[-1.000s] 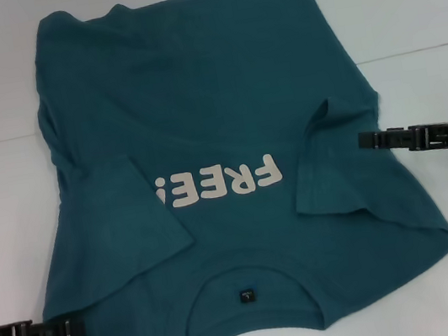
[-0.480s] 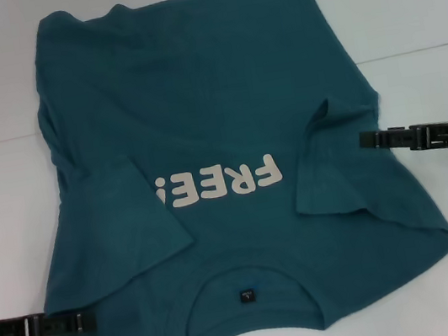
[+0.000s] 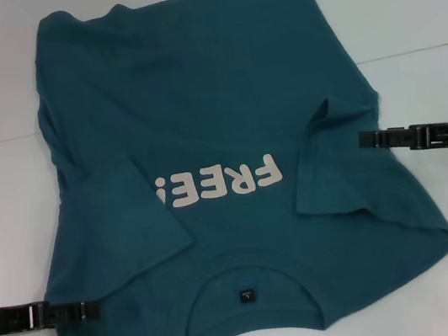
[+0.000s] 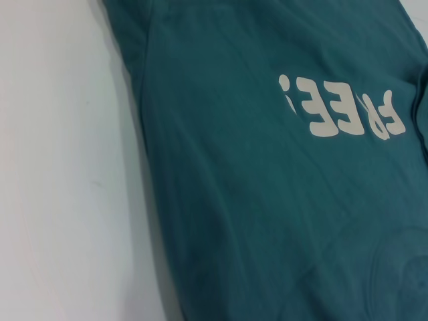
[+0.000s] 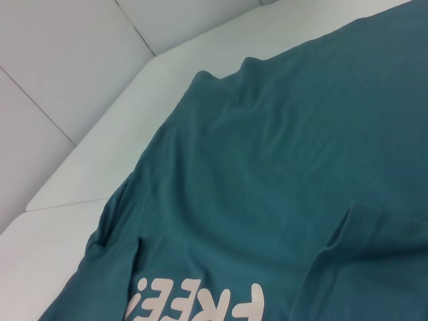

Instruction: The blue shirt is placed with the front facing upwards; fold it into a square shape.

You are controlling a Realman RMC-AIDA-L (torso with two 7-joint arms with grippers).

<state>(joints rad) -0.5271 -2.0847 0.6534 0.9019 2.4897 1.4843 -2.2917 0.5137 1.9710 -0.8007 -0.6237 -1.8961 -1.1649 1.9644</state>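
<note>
Blue shirt [image 3: 216, 118] flat, sleeves folded in. Left tool [image 3: 93, 308], right tool [image 3: 364, 140] at edges; left's grip indiscernible, right not gripping.

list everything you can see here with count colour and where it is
dark teal-blue short-sleeved cotton T-shirt: one, front up on the table, both sleeves folded inward, collar nearest the robot
pale "FREE!" lettering: one, pinkish-white, across the shirt's chest
small neck label: one, dark, inside the collar
white table: one, under the shirt
left gripper: one, black, at the shirt's near left edge by the shoulder
right gripper: one, black, at the shirt's right edge beside the folded sleeve
</note>
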